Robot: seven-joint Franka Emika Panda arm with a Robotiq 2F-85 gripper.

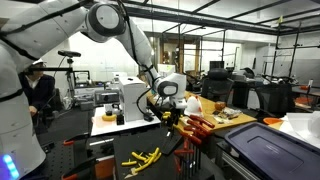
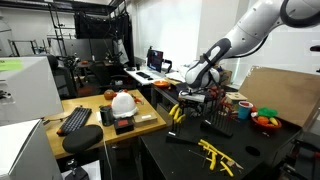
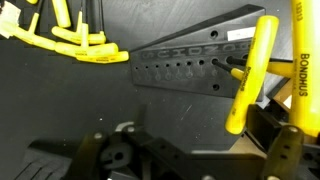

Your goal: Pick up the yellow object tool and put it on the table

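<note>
A yellow T-handle tool (image 3: 250,75) stands slotted in a black holder rack (image 3: 185,68) with a row of holes. A second yellow handle marked BONDHUS (image 3: 303,60) sits at the right edge of the wrist view. My gripper (image 3: 195,150) is open and hovers just short of the rack. Its dark fingers (image 3: 100,155) spread wide at the bottom of the wrist view, and the lower end of the yellow handle lies between them, ungripped. In both exterior views the gripper (image 1: 165,105) (image 2: 192,100) hangs low over the rack on the black table.
Several loose yellow T-handle keys (image 3: 70,40) (image 1: 140,158) (image 2: 215,155) lie on the black table (image 2: 175,158). A white hard hat (image 2: 123,102) and keyboard (image 2: 75,120) sit on a wooden desk. A cardboard box (image 2: 280,95) and a bowl of colourful items (image 2: 265,120) stand nearby.
</note>
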